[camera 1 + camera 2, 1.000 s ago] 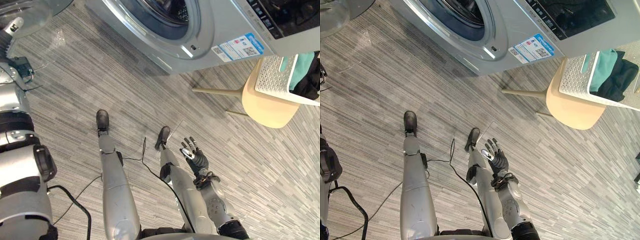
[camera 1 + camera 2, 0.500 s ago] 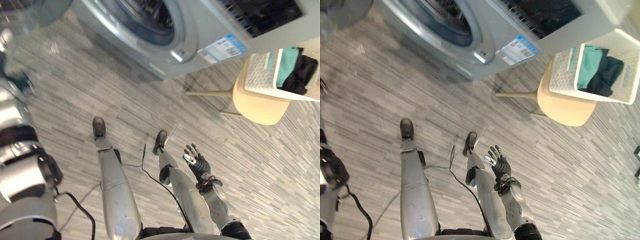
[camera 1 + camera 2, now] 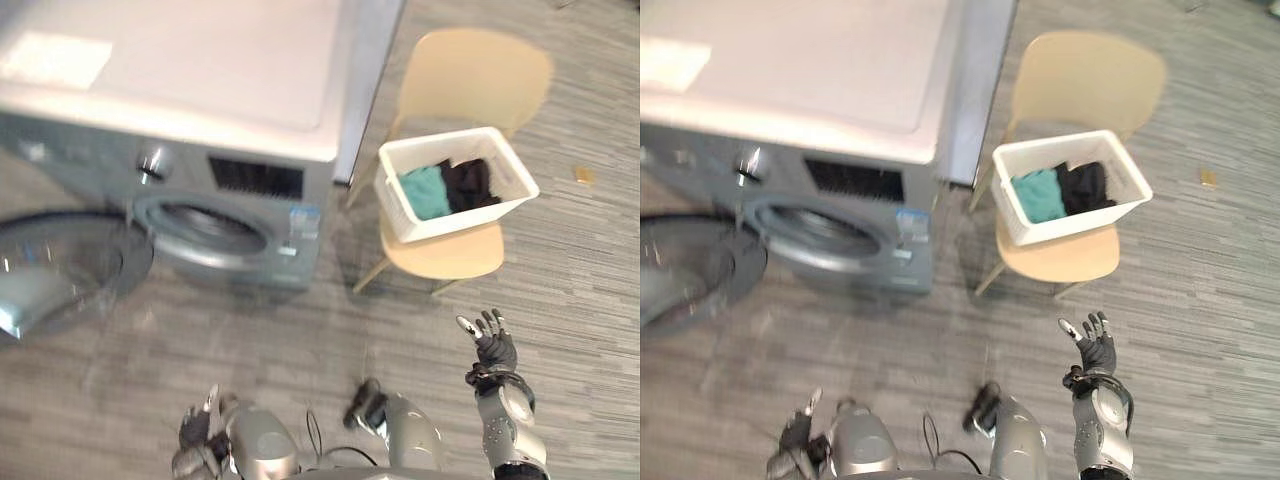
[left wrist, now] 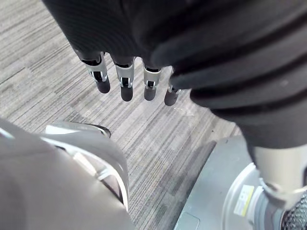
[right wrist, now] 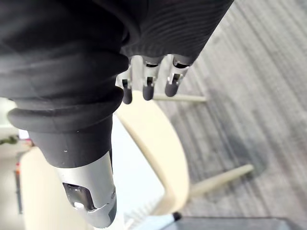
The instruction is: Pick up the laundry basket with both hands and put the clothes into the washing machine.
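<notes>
Light reads bright, even, from overhead; washer point(image 3: 180, 90) top glares pale, its front sits in shade; soft shadow on floor point(image 3: 580, 250) beside chair point(image 3: 470, 75); door point(image 3: 60, 280) glass carries pale reflections; I note a white washed-out patch in right wrist view.

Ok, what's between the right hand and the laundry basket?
From the right hand: bare floor, then the chair seat holding the laundry basket, in the left eye view.

Right hand point(image 3: 493, 347): dark ribbed cover over the back and wrist.
Right fingers point(image 5: 146, 82): silver segments, dark rounded tips.
Right thumb point(image 5: 90, 191): smooth silver shell with a dark end piece.
Right forearm point(image 3: 505, 425): silver-grey rounded casing.
Left hand point(image 4: 158, 43): black ribbed cover with bulging folds.
Left fingers point(image 4: 126, 81): silver, with dark insets and dark tips.
</notes>
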{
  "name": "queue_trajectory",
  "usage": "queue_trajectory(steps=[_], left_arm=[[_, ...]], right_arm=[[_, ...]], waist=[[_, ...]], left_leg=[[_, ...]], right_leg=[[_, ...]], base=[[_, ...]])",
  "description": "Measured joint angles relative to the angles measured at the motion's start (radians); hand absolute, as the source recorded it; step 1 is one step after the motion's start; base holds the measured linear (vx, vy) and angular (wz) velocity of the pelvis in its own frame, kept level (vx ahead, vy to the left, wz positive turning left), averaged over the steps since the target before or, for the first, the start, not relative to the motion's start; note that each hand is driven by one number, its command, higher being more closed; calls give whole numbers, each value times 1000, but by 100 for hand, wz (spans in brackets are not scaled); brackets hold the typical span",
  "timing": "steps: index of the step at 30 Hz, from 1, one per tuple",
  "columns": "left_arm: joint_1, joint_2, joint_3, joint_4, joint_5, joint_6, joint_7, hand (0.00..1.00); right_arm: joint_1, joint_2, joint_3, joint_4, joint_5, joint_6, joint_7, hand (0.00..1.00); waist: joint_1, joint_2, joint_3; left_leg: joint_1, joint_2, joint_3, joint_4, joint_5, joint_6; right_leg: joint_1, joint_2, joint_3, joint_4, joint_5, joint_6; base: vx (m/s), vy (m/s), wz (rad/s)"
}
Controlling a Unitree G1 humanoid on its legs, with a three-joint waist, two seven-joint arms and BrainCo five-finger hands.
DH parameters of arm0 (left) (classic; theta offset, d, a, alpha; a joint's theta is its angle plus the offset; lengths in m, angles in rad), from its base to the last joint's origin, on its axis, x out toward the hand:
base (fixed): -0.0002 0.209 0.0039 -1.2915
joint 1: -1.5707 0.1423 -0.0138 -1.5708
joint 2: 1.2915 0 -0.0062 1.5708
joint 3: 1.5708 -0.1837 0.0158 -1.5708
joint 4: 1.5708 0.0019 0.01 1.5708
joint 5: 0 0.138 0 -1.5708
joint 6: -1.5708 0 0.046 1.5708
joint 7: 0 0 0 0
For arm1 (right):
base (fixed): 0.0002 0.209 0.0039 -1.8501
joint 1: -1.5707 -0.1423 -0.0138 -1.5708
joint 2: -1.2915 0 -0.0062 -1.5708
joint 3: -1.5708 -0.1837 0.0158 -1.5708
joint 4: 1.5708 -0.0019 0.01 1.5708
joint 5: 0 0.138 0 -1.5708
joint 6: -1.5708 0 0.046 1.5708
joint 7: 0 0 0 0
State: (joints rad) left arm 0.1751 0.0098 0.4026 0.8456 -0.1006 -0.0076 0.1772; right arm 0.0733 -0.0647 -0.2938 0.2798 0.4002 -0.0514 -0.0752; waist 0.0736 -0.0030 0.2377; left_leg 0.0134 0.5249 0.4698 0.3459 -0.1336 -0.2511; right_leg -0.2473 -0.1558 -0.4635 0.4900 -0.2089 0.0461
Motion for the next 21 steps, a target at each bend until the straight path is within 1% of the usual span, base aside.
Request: queue_trajectory(steps=[1, 2, 3, 4, 5, 6, 7, 8, 9, 10, 11, 12, 13, 14, 15, 16, 17, 18, 19, 20, 21], left_arm=[[4, -4, 1, 21, -1, 0, 2, 0], [4, -6, 1, 24, -6, 0, 4, 0], [3, -5, 1, 24, -8, 0, 5, 0], [3, -2, 1, 24, -11, -2, 6, 0], [4, 5, 1, 14, -18, -11, 7, 0], [3, 4, -7, 12, -18, -19, 12, 0], [3, 1, -20, 12, -21, -24, 18, 0], [4, -7, -45, 12, -25, -26, 24, 0], [4, -10, -53, 12, -25, -27, 25, 0], [5, -11, -66, 11, -30, -29, 24, 0], [6, -10, -74, 11, -37, -31, 23, 0], [5, -10, -91, 10, -45, -37, 20, 0], [5, -10, -92, 10, -45, -40, 19, 0], [5, -12, -94, 11, -45, -42, 19, 0], [7, -14, -94, 11, -45, -42, 19, 0], [5, -15, -86, 13, -47, -41, 18, 0], [5, -15, -82, 16, -47, -41, 19, 0], [4, -12, -81, 37, -47, -41, 19, 0], [1, -12, -83, 60, -53, -38, 17, 0], [2, -5, -91, 87, -55, -32, 18, 0], [3, 0, -96, 97, -53, -27, 18, 0]], right_arm=[[-15, -1, 11, -30, -18, -1, -12, 0], [-37, -3, 27, -41, -37, -7, -21, 0], [-54, -4, 40, -42, -52, -10, -31, 0], [-74, -8, 58, -42, -65, -10, -41, 0], [-96, -20, 81, -53, -96, -11, -58, 0], [-121, -50, 108, -62, -117, -14, -61, 0], [-139, -68, 118, -62, -132, -15, -61, 0], [-179, -106, 135, -61, -146, -15, -60, 0], [-196, -118, 139, -56, -150, -14, -59, 0], [-221, -131, 145, -51, -160, -14, -58, 0], [-231, -137, 147, -51, -167, -14, -57, 0], [-255, -146, 147, -51, -180, -14, -56, 0], [-268, -147, 150, -49, -191, -14, -56, 0], [-306, -159, 162, -48, -217, -14, -56, 0], [-321, -164, 174, -42, -228, -15, -56, 0], [-334, -163, 199, -23, -250, -16, -56, 0], [-334, -163, 208, -20, -263, -15, -56, 0], [-330, -156, 227, -15, -291, -13, -55, 0], [-321, -149, 242, -12, -312, -5, -48, 0], [-303, -141, 263, -11, -338, 2, -30, 0], [-295, -139, 274, -11, -346, 4, -23, 0]], waist=[[-4, 11, -18], [-2, 7, -24], [-2, 1, -27], [-2, -8, -32], [6, -13, -33], [22, -18, -31], [30, -16, -32], [46, -6, -32], [49, -2, -31], [50, 2, -32], [49, 5, -31], [50, 9, -31], [51, 14, -32], [54, 17, -30], [61, 20, -30], [83, 6, -28], [82, 3, -29], [75, 7, -27], [73, 13, -24], [66, 14, -23], [60, 10, -23]], left_leg=[[24, 19, 2, 17, 36, 7], [31, 39, -3, 67, 75, 64], [23, 56, -7, 121, 117, 126], [6, 76, -17, 190, 188, 232], [-43, 106, -48, 304, 255, 358], [-101, 72, -130, 425, 172, 326], [-129, 31, -175, 468, 120, 282], [-178, -78, -233, 489, 24, 243], [-190, -120, -243, 470, -6, 238], [-200, -203, -238, 389, -49, 229], [-205, -240, -217, 339, -62, 229], [-217, -331, -170, 213, -67, 236], [-226, -366, -159, 166, -65, 237], [-232, -430, -153, 54, -51, 236], [-229, -441, -160, 20, -9, 278], [-206, -457, -155, 3, -3, 307], [-201, -465, -162, 2, -12, 320], [-178, -474, -171, 6, -39, 338], [-143, -474, -178, 5, -50, 336], [-99, -477, -205, 6, -60, 338], [-80, -480, -223, 6, -63, 339]], right_leg=[[8, 28, 24, 1, -9, -17], [28, 57, 58, -8, -14, -30], [45, 74, 73, -25, -13, -42], [74, 97, 95, -59, -7, -54], [127, 130, 121, -124, 9, -80], [160, 152, 160, -171, 23, -96], [172, 158, 181, -192, 30, -102], [205, 173, 219, -244, 48, -111], [220, 179, 226, -267, 57, -115], [252, 185, 232, -306, 64, -117], [269, 189, 231, -322, 65, -116], [297, 193, 224, -347, 65, -116], [305, 193, 222, -358, 65, -116], [317, 199, 225, -376, 66, -112], [317, 205, 233, -376, 64, -109], [325, 195, 251, -374, 52, -89], [331, 188, 245, -365, 39, -70], [332, 172, 234, -291, -1, -36], [311, 156, 223, -178, -20, -12], [266, 132, 214, 17, -20, 17], [241, 117, 214, 109, -23, 45]], base=[[282, -248, -81], [257, -273, -88], [194, -269, -81], [172, -288, -79], [212, -337, -97], [181, -253, -95], [174, -179, -107], [135, -93, -81], [180, -73, -65], [159, -27, -19], [254, 3, 1], [220, 25, 12], [301, 57, 8], [205, 51, -9], [256, 68, -28], [186, 49, -18], [244, 64, 13], [203, 55, 36], [250, 79, 48], [257, 67, 45], [294, 44, 86]])
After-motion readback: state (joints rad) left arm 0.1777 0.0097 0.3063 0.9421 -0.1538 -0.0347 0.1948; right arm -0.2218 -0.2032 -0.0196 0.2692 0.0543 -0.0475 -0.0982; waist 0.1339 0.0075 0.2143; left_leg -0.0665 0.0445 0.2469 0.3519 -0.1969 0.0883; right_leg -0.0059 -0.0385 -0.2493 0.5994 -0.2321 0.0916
